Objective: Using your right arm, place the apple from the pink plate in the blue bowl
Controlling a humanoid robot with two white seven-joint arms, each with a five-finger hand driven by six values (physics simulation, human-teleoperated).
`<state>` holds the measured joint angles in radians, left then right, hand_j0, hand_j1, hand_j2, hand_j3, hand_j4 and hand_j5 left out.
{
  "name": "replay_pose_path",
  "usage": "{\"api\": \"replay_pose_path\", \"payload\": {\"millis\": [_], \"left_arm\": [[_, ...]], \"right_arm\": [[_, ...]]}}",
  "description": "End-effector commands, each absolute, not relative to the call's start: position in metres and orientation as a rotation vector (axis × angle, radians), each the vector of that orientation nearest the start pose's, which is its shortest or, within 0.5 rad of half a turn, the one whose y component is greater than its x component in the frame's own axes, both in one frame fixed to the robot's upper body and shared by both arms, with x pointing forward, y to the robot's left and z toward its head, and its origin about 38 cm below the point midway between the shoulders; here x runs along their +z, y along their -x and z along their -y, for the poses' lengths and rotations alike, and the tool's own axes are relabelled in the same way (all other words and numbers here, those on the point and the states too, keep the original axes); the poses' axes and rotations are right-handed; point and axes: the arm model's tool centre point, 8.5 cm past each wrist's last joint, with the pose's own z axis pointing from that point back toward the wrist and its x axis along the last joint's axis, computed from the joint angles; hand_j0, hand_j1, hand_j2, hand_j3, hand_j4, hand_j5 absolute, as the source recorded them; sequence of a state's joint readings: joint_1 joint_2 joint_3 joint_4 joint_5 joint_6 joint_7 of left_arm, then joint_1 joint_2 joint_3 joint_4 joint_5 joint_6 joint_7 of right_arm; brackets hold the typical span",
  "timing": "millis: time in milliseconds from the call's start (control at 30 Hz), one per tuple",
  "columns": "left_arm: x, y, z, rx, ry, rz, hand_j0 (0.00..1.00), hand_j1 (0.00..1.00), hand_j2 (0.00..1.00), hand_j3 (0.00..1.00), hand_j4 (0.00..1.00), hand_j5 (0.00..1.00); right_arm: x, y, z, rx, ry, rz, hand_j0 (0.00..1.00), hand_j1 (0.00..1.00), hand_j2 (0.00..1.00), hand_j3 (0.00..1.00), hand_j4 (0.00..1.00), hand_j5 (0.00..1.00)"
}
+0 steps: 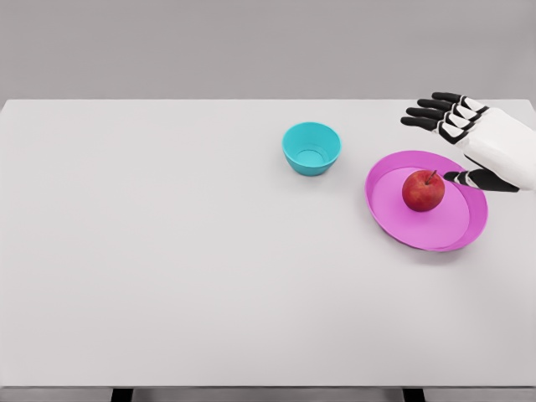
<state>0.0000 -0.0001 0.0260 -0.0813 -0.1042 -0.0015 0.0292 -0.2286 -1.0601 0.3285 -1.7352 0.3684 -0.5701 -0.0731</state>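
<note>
white desk [167, 251]; apple [423, 190] on pink plate [394, 222], rigid, smooth, likely rolls. right hand [469, 142] fingers spread, empty; grasp around its middle.

Only the right hand [481, 138] shows: a smooth, glossy white shell over the back of the hand, rounded like moulded plastic. Its fingers [431, 105] are black and slim, with white segments at the knuckles, and the thumb below is black too.
</note>
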Motion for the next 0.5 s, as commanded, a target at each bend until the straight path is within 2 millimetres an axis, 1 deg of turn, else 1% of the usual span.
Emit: {"api": "replay_pose_path", "payload": {"millis": [0, 67, 100, 133, 200, 233, 267, 300, 333, 367, 433, 467], "left_arm": [[-0.262, -0.029, -0.275, -0.081, -0.122, 0.08, 1.0, 1.0, 1.0, 1.0, 1.0, 1.0], [-0.262, -0.029, -0.275, -0.081, -0.122, 0.08, 1.0, 1.0, 1.0, 1.0, 1.0, 1.0], [-0.262, -0.029, -0.275, -0.081, -0.122, 0.08, 1.0, 1.0, 1.0, 1.0, 1.0, 1.0], [-0.262, -0.029, -0.275, -0.081, -0.122, 0.08, 1.0, 1.0, 1.0, 1.0, 1.0, 1.0], [-0.262, -0.029, -0.275, -0.081, -0.122, 0.08, 1.0, 1.0, 1.0, 1.0, 1.0, 1.0], [-0.262, -0.029, -0.275, -0.081, -0.122, 0.08, 1.0, 1.0, 1.0, 1.0, 1.0, 1.0], [-0.262, -0.029, -0.275, -0.081, -0.122, 0.08, 1.0, 1.0, 1.0, 1.0, 1.0, 1.0], [-0.262, -0.029, -0.275, -0.081, -0.122, 0.08, 1.0, 1.0, 1.0, 1.0, 1.0, 1.0], [-0.262, -0.029, -0.275, -0.081, -0.122, 0.08, 1.0, 1.0, 1.0, 1.0, 1.0, 1.0], [-0.262, -0.029, -0.275, -0.081, -0.122, 0.08, 1.0, 1.0, 1.0, 1.0, 1.0, 1.0], [-0.262, -0.029, -0.275, -0.081, -0.122, 0.08, 1.0, 1.0, 1.0, 1.0, 1.0, 1.0], [-0.262, -0.029, -0.275, -0.081, -0.122, 0.08, 1.0, 1.0, 1.0, 1.0, 1.0, 1.0]], "right_arm": [[0.263, -0.358, 0.35, -2.356, -0.905, -2.629, 1.0, 1.0, 1.0, 1.0, 1.0, 1.0], [0.265, -0.358, 0.351, -2.341, -0.907, -2.643, 1.0, 1.0, 1.0, 1.0, 1.0, 1.0], [0.267, -0.359, 0.353, -2.339, -0.924, -2.64, 1.0, 1.0, 1.0, 1.0, 1.0, 1.0], [0.274, -0.36, 0.362, -2.327, -0.984, -2.635, 1.0, 1.0, 1.0, 1.0, 1.0, 1.0], [0.274, -0.359, 0.363, -2.349, -0.981, -2.616, 1.0, 1.0, 1.0, 1.0, 1.0, 1.0], [0.262, -0.36, 0.363, -2.599, -0.931, -2.453, 1.0, 1.0, 1.0, 1.0, 1.0, 1.0], [0.253, -0.361, 0.366, -2.879, -0.863, -2.216, 1.0, 1.0, 1.0, 1.0, 1.0, 1.0], [0.253, -0.361, 0.373, -3.045, -0.845, -2.036, 1.0, 1.0, 1.0, 1.0, 1.0, 1.0], [0.257, -0.361, 0.381, -3.127, -0.863, -1.937, 1.0, 1.0, 1.0, 1.0, 1.0, 1.0], [0.259, -0.361, 0.384, -3.167, -0.869, -1.886, 1.0, 1.0, 1.0, 1.0, 1.0, 1.0], [0.267, -0.362, 0.388, -3.148, -0.915, -1.895, 1.0, 1.0, 1.0, 1.0, 1.0, 1.0], [0.277, -0.365, 0.396, -3.125, -0.984, -1.915, 1.0, 1.0, 1.0, 1.0, 1.0, 1.0]]}}
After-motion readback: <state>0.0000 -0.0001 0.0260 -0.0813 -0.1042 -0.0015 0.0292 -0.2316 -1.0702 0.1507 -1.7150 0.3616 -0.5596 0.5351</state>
